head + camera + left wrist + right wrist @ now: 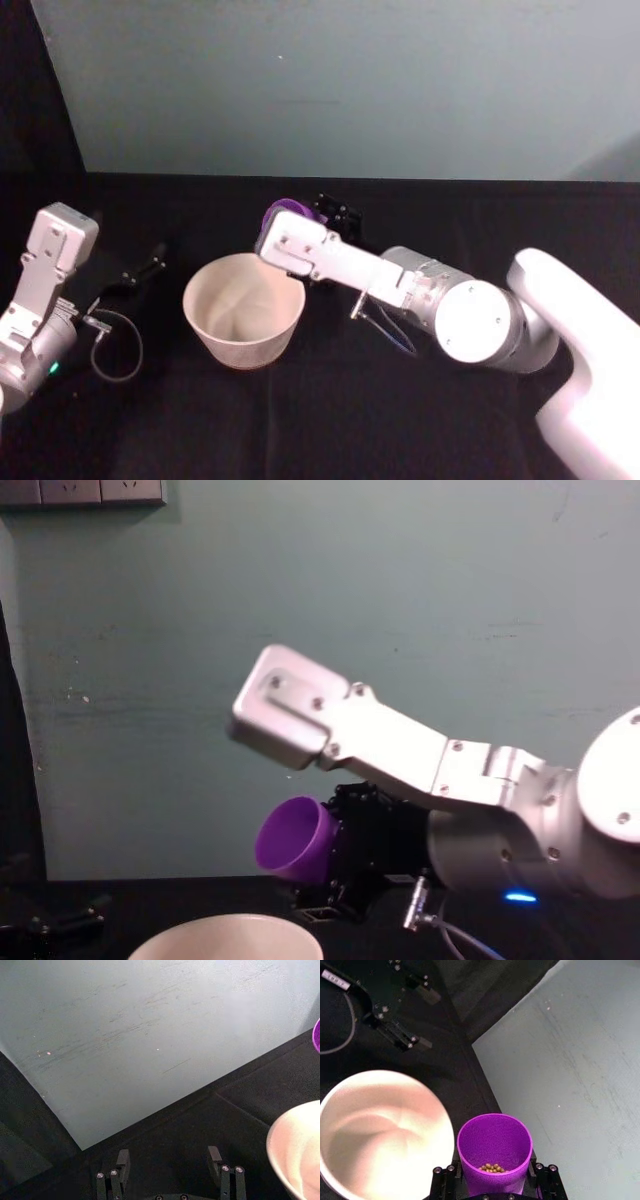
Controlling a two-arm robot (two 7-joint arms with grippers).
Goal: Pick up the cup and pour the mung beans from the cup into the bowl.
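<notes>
Housing on the right arm [330, 262] is covering most of the purple cup [285, 209]. The right gripper [495, 1182] is clenching it, tilted and raised beside the pinkish-white bowl [245, 345]. A few mung beans [491, 1167] are lying inside the cup. The left gripper [169, 1172] is hanging released, left of the bowl.

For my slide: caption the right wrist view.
Right gripper holds the cup, beans inside, beside the empty bowl.
</notes>
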